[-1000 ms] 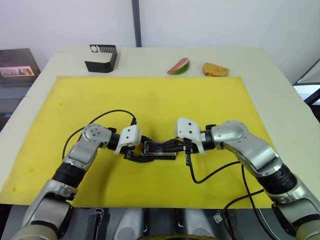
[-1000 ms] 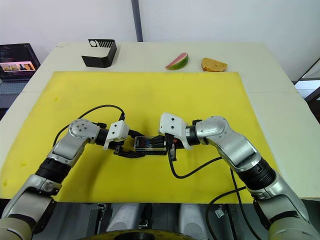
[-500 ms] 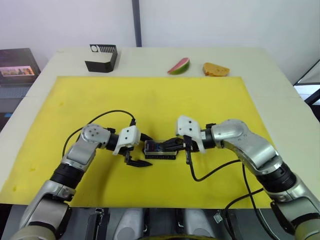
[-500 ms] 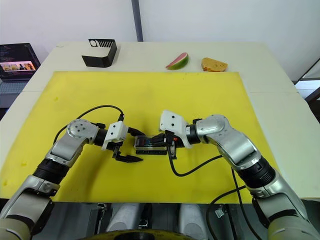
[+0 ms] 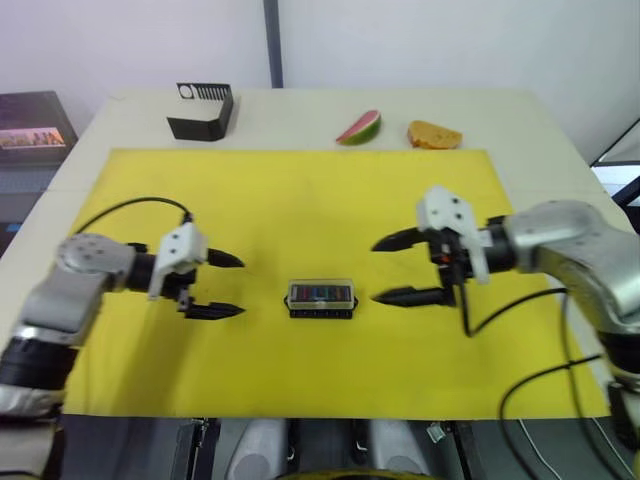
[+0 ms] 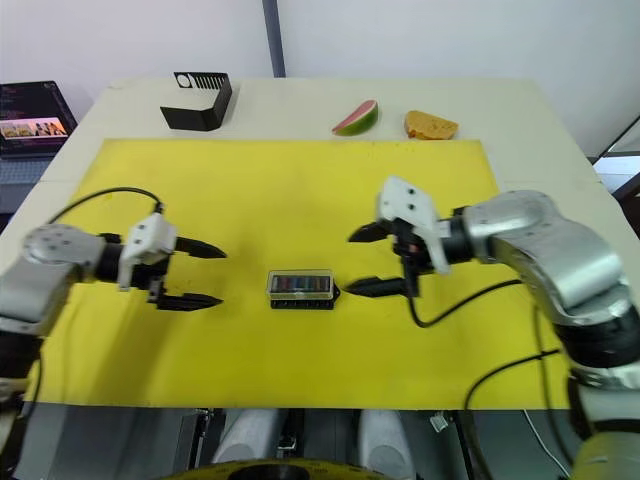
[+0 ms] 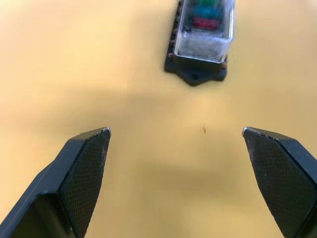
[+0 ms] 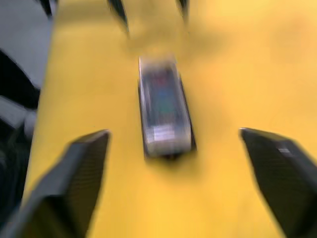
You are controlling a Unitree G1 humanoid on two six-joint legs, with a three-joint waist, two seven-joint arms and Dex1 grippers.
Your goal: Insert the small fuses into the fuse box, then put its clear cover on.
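The fuse box (image 5: pixel 320 299) lies alone on the yellow mat (image 5: pixel 300 190), with the clear cover (image 7: pixel 206 34) seated on top of it. Coloured small fuses (image 7: pixel 208 15) show through the cover in their slots. My left gripper (image 5: pixel 222 285) hovers to the left of the box, open and empty, pointing at it. To the right of the box my right gripper (image 5: pixel 392 268) is also open and empty, its fingertips (image 8: pixel 89 163) spread wide. Both grippers stand clear of the box.
A larger black slotted stand (image 5: pixel 203 113) sits at the table's far left. A watermelon slice (image 5: pixel 358 130) and a piece of bread (image 5: pixel 434 135) lie at the far edge, beyond the mat. A laptop (image 6: pixel 33 110) stands off the table to the left.
Both grippers have let go of the fuse box and drawn apart, left arm to the left, right arm to the right. The right gripper has opened. The box stays in the middle of the mat.
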